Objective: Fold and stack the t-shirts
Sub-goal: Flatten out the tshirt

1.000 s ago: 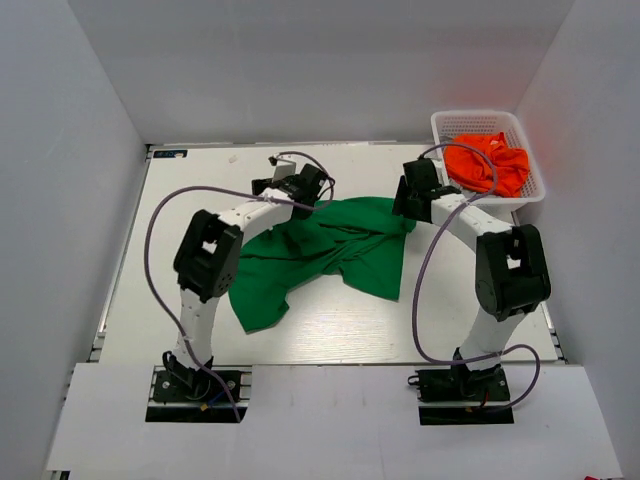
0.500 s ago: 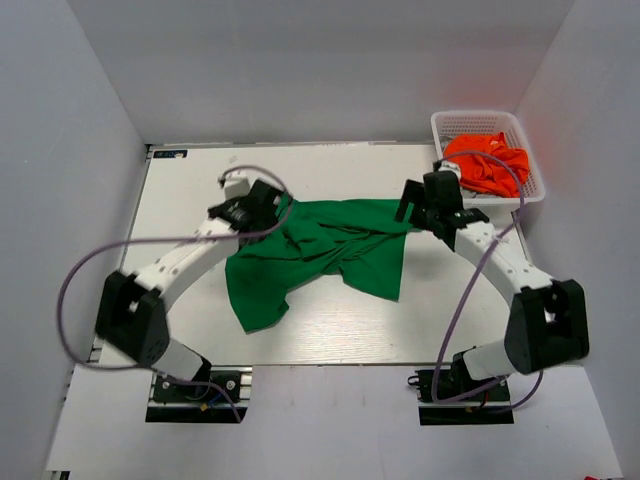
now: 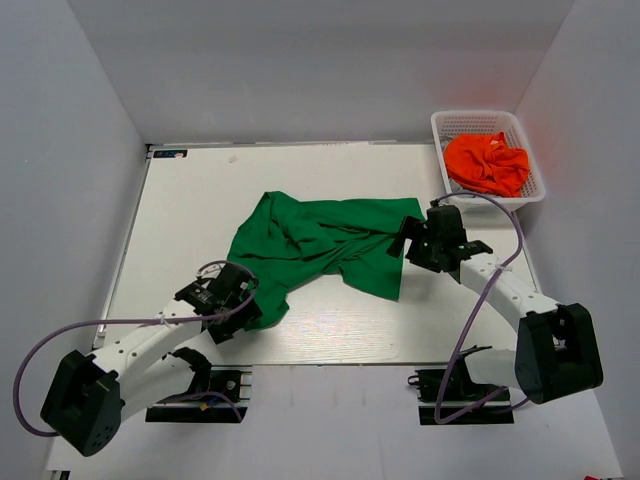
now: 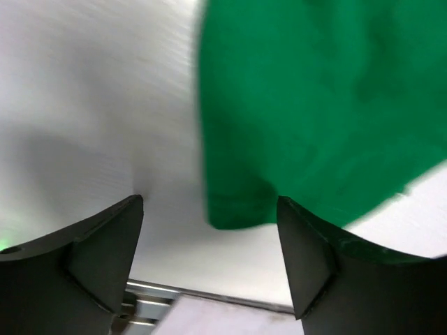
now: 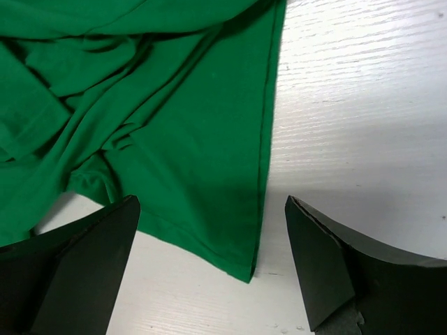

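Looking first at the green t-shirt (image 3: pixel 320 240): it lies crumpled around the middle of the table (image 3: pixel 190 200), mostly spread out, with a ridge of wrinkles across it and one lobe trailing toward 7 o'clock. It is thin, limp cloth, and light. I expect it to drape and bunch rather than keep a shape, so I would pull it flat by its edges, not lift it from the middle. The stitched hems look the firmest places to pinch. One is the straight hem (image 5: pixel 268 118) on its 3 o'clock side, and the other is the corner (image 4: pixel 234 209) at the end of the 7 o'clock lobe.

The right jaws stand wide apart and hold nothing, low over the 3 o'clock hem, with its bottom corner lying between them. The left jaws are also wide and hold nothing, at the 7 o'clock lobe. That wrist view is smeared, so I think the corner sits just ahead of the fingers, but I cannot tell whether they touch it.

The orange t-shirt (image 3: pixel 487 163) is heaped in a white lattice basket (image 3: pixel 478 117) at the table's 2 o'clock corner, well apart from the green one.

The tabletop is pale, smooth and faintly grained, so cloth should slide on it easily. Plain white walls (image 3: pixel 90 120) close in the left, far and right sides.
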Robot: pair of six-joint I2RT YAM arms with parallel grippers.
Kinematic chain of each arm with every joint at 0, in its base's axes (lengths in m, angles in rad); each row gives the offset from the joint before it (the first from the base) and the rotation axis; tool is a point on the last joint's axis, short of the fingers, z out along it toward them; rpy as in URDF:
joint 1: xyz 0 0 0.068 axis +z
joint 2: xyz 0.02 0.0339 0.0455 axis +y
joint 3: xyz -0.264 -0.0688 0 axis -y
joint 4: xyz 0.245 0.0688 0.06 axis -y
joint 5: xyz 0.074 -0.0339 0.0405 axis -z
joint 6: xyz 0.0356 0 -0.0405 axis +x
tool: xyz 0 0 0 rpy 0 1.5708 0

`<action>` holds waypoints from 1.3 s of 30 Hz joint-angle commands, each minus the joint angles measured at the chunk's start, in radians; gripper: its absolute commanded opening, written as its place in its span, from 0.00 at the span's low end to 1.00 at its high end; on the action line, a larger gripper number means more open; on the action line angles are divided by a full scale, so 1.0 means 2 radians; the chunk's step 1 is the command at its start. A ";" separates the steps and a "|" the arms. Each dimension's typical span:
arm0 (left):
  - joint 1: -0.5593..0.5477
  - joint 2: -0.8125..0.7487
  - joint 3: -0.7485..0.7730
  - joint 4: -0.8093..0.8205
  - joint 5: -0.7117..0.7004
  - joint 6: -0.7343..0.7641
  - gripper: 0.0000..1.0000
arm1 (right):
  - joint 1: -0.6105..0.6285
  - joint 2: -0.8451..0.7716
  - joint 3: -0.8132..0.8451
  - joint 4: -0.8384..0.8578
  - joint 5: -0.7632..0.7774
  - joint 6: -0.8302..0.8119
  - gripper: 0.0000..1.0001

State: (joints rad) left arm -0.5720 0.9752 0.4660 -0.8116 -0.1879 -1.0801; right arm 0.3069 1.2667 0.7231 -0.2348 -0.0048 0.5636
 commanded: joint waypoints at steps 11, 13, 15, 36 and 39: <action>-0.002 0.090 0.006 0.062 0.023 0.013 0.06 | 0.002 -0.014 -0.058 -0.038 -0.068 -0.002 0.90; -0.002 0.090 0.011 0.069 0.023 0.019 0.00 | 0.006 -0.011 -0.068 -0.035 -0.087 -0.003 0.90; -0.002 0.090 0.011 0.075 0.023 0.024 0.00 | 0.008 0.002 -0.074 -0.031 -0.093 0.000 0.90; -0.002 0.032 0.076 0.114 -0.036 0.081 0.00 | 0.047 0.072 -0.051 0.040 -0.079 0.017 0.00; -0.002 0.016 0.134 0.094 -0.077 0.091 0.00 | 0.048 0.035 0.002 0.011 -0.035 0.000 0.00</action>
State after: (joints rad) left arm -0.5724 1.0698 0.6186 -0.6315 -0.2352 -0.9318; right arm 0.3996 1.4055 0.6155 -0.1646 -0.1833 0.6044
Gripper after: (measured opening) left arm 0.029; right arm 0.015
